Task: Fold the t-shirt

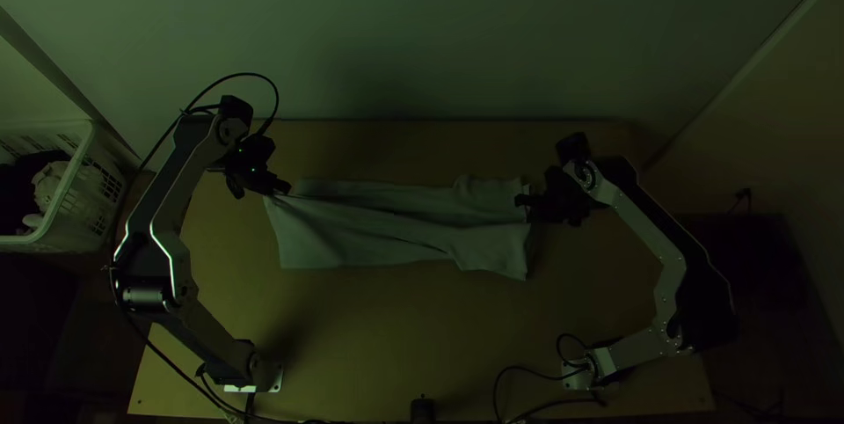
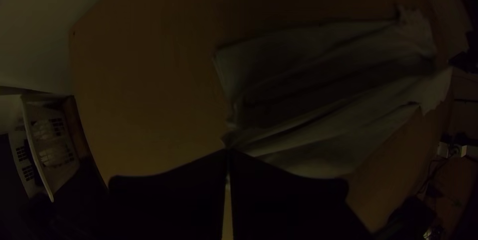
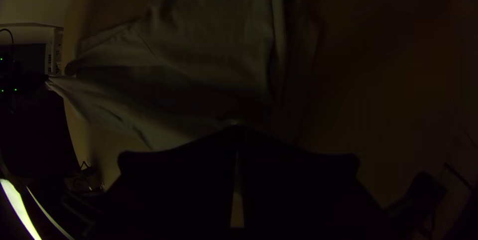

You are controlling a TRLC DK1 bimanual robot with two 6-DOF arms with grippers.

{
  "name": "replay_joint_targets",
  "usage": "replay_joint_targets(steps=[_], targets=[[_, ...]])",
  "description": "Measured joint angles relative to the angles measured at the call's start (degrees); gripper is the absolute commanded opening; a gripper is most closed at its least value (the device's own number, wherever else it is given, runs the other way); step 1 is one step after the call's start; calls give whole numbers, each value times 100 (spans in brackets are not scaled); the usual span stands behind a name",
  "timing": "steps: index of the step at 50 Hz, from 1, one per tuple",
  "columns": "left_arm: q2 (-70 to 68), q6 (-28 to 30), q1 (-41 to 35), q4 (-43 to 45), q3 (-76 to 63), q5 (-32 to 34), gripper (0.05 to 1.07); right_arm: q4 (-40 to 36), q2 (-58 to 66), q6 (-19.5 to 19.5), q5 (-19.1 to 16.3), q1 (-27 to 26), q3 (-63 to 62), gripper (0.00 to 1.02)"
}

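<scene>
Lies lengthwise across the middle of the table (image 1: pixel 396 327), as a long, pale, creased strip: shirt (image 1: pixel 369 244), folded over on itself with soft ridges running from end to end. Stretches between the two hands, one at each end. Left gripper (image 1: pixel 286 188): sits at the shirt's left end, at the corner away from the arms' bases. In the left wrist view, closes its fingers (image 2: pixel 174 185) at the tips on a small pinch of cloth, drawing it to a point, with creases fanning out from there; leaves the rest of that end outside the grip, spread beside it on the table. In the right wrist view, shows the same end tapering toward the left gripper. Right gripper (image 1: pixel 520 201): sits at the shirt's right end, between the two side edges, with fingertips over the cloth. In the right wrist view, brings the tips together, right at the shirt; cannot tell in the dim light whether any cloth is caught between. Near the right gripper, wrinkles into loose folds, with an uneven end. Off the table's left side, stands apart from the shirt: white basket (image 1: pixel 72 173), with pale and dark cloths (image 1: pixel 48 182) inside.
</scene>
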Motion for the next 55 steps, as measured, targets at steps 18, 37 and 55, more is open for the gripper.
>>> replay_joint_targets(steps=[18, 37, 55], targets=[[872, 0, -70, -155, 994, 44, 8, 160, 944, 2, 0, -317, 894, 3], [1519, -4, -35, -129, 1344, 133, 8, 190, 1985, 2, 46, -374, 1867, 3], [1926, -103, 57, -44, 1458, 260, 103, 466, 2455, -22, 136, -417, 2096, 27]])
